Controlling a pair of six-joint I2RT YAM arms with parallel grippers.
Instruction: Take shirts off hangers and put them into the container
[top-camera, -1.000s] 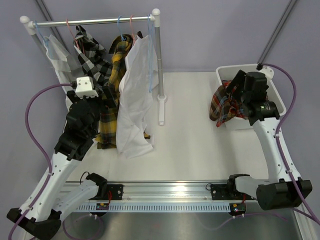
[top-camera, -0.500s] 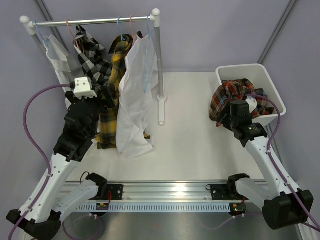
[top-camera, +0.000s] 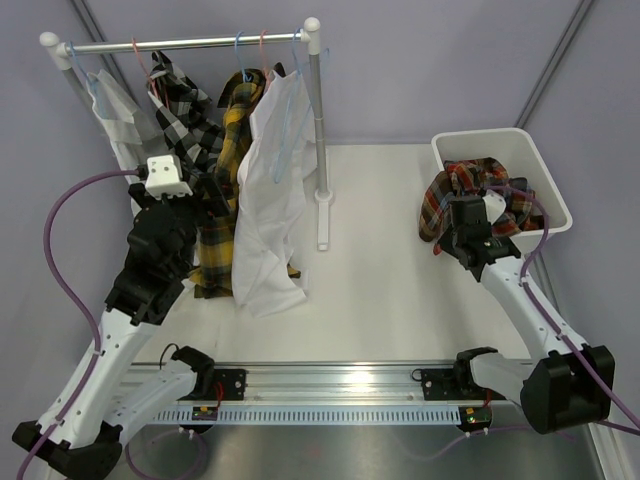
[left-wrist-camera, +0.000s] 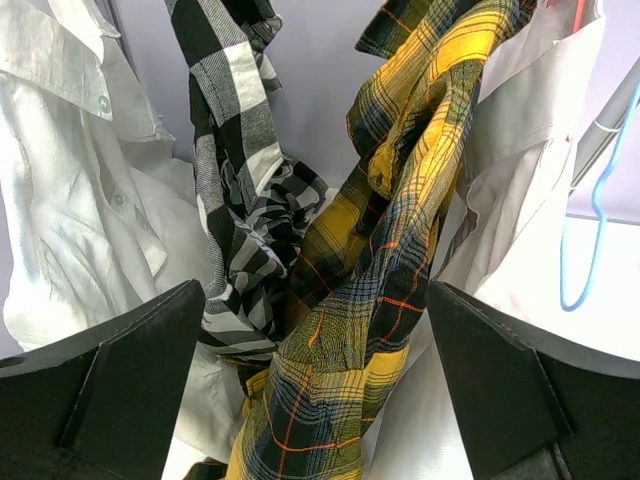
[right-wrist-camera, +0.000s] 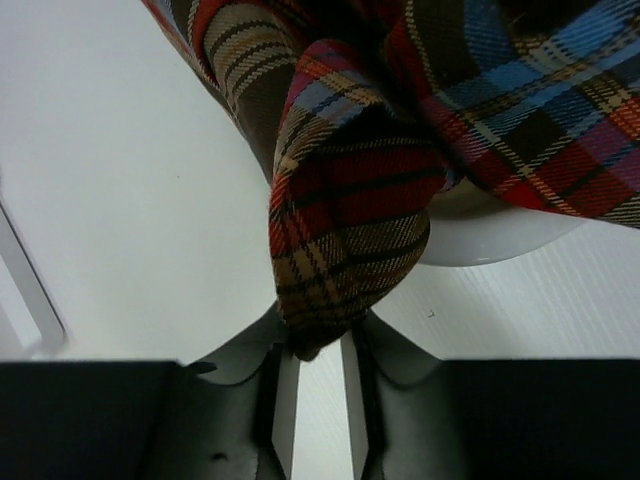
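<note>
A red-orange-blue plaid shirt lies in the white container, with one end hanging over its left wall. My right gripper sits low beside the tub, its jaws drawn close on the tip of that hanging end. On the rail hang a yellow-black plaid shirt, a black-white checked shirt and white shirts on light blue and pink hangers. My left gripper stands wide open with the yellow-black shirt between its fingers, untouched.
The clothes rail rests on two white posts, the right one standing on the table near the middle. Another white shirt hangs at the rail's left end. The tub's rounded rim is just above my right fingers.
My right arm came down from above the tub to its near-left side, and its jaws narrowed onto the hanging shirt end. The left arm stayed put.
</note>
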